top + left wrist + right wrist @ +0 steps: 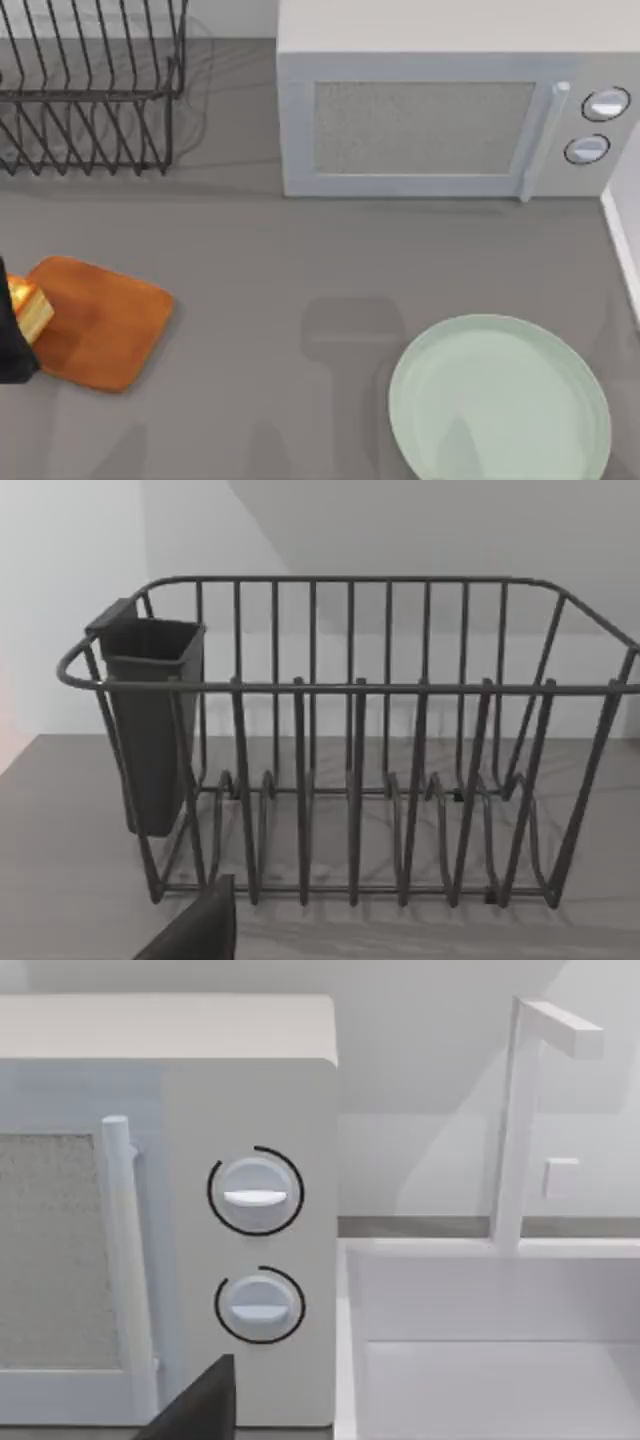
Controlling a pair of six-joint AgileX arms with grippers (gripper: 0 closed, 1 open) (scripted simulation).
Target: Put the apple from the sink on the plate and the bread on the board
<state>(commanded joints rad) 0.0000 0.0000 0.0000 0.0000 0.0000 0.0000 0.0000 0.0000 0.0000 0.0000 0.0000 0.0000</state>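
While the left arm reaches in at the counter's left edge, its dark claw [14, 335] sits against the bread [30, 308] at the board's [100, 322] left end.

Whether that claw is clamped or apart I cannot tell; the golden block is above the wooden board's edge, touching or just over it. On the grey counter [260, 300], a wire dish rack [350, 740] with a dark cutlery cup [150, 720] stands at the back left, a white microwave [440, 120] beside it, and a white sink [500, 1350] next to the microwave. The mint plate [500, 400] lies bare at front right.
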